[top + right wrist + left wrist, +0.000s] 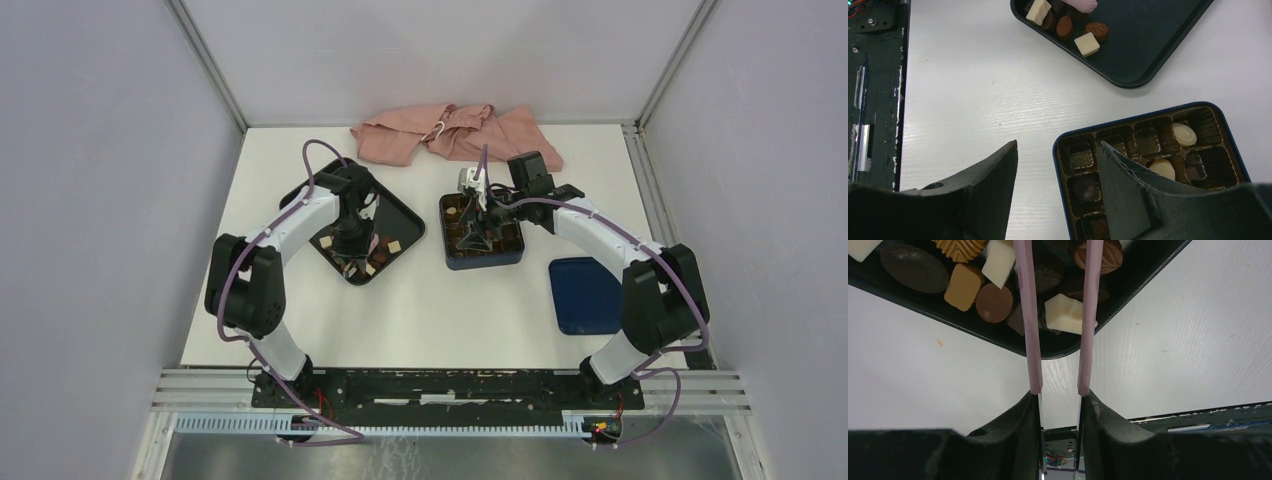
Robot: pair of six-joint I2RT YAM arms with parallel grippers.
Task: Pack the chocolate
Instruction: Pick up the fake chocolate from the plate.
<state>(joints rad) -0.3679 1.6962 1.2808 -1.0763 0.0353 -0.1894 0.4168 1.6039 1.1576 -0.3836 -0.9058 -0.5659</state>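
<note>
Left pincer (pixel 354 262) reaches into the black tray (pixel 1128 295), its long pink fingers (pixel 1030 315) a narrow gap apart. Their tips run past the frame's edge, so we cannot tell whether they clamp anything. Chocolate (pixel 964 286) in dark, tan and cream pieces crowds the tray's corner around them. Right pincer (pixel 1057 146) hangs, jaws wide apart and gripping nothing, over a corner of the dark blue box (pixel 1138 118), where we see a few pieces seated. Farthest back lies a crumpled pink cloth (pixel 450 135)

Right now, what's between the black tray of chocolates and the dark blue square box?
Just bare white tabletop between the black tray and dark blue box; the right wrist view shows it.
</note>
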